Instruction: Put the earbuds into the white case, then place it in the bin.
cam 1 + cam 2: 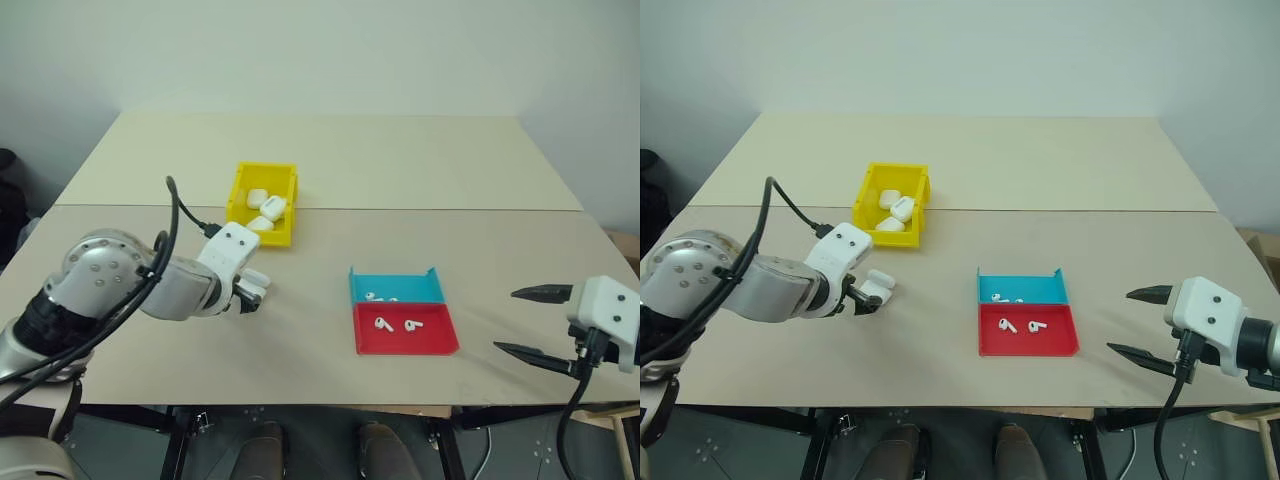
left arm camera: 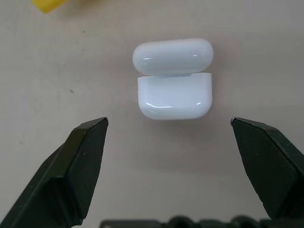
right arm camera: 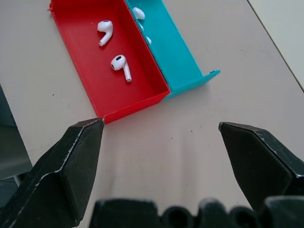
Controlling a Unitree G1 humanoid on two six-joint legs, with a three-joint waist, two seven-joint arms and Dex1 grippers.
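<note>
- A glossy white earbud case [image 2: 173, 78], lid flipped up, was found on the table between the spread, empty left gripper [image 2: 168, 126] fingers.
- Two tiny white earbuds [image 3: 113, 45] were noted in a shallow red plastic tray [image 3: 137, 102] beside a blue tray [image 3: 183, 61]; the right gripper [image 3: 161, 128] was spread, empty.
- Further white cases were seen in the yellow plastic bin [image 1: 243, 180].

- The bin [image 1: 892, 204] sits left of the counter's [image 1: 1040, 165] middle, holding several cases.
- An open white case [image 1: 878, 284] lies nearer the front edge.
- Two trays touch, right of centre; earbuds [image 1: 1007, 325] lie in the front one [image 1: 1028, 331].

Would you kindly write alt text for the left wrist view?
A white earbud case lies on the beige table with its lid flipped open, just ahead of the left hand, whose two black fingers stand wide apart on either side.
</note>
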